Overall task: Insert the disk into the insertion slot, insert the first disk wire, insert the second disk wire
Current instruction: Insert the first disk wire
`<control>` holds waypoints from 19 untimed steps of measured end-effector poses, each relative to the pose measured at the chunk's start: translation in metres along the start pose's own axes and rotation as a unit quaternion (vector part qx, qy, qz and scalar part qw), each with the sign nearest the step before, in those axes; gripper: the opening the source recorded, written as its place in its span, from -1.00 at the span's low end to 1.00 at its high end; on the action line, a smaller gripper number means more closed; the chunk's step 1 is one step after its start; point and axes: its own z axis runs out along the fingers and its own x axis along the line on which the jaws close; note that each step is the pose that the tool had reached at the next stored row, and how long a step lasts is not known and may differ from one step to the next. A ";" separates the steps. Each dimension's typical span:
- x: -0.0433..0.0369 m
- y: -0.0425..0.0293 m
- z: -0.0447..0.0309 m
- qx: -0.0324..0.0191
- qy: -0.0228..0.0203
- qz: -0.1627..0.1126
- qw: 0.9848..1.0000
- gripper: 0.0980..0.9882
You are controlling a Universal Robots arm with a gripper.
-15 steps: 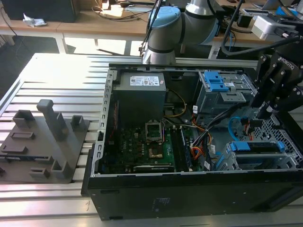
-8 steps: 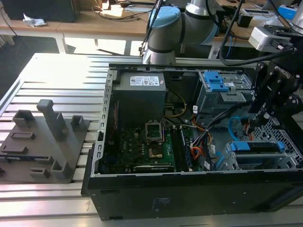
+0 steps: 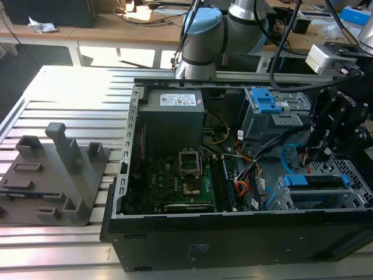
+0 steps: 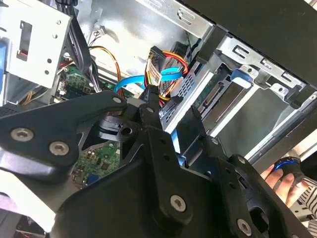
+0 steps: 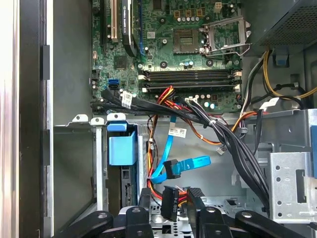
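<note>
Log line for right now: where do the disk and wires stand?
disk: in insertion slot | gripper: at black connector, grip unclear | blue wire: end hanging free

Slotted aluminium table [image 3: 76, 87], open black computer case [image 3: 233, 245] on it, grey fixture block [image 3: 58, 186] alongside

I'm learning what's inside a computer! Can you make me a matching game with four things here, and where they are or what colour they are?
Things:
1. disk
2. flat cable
3. circuit board
4. grey stand

Clues:
A. green
B. outside the computer case, on the ribbed table
C. sitting in the metal cage
D. blue, curling among coloured wires

Pairs: 1-C, 2-D, 3-A, 4-B
</note>
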 end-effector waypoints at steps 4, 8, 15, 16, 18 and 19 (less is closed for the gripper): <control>0.0001 -0.0001 -0.0001 0.000 0.000 0.000 1.000 -0.27; 0.0000 -0.0001 -0.0001 0.000 0.000 0.000 1.000 -0.59; 0.0000 -0.0003 -0.0001 0.000 0.000 0.000 1.000 -0.81; 0.0001 -0.0003 -0.0001 0.000 0.000 0.000 1.000 -0.81; 0.0001 -0.0003 -0.0001 0.000 0.000 0.000 1.000 -0.81; 0.0000 -0.0003 -0.0001 0.000 0.000 0.000 1.000 -0.81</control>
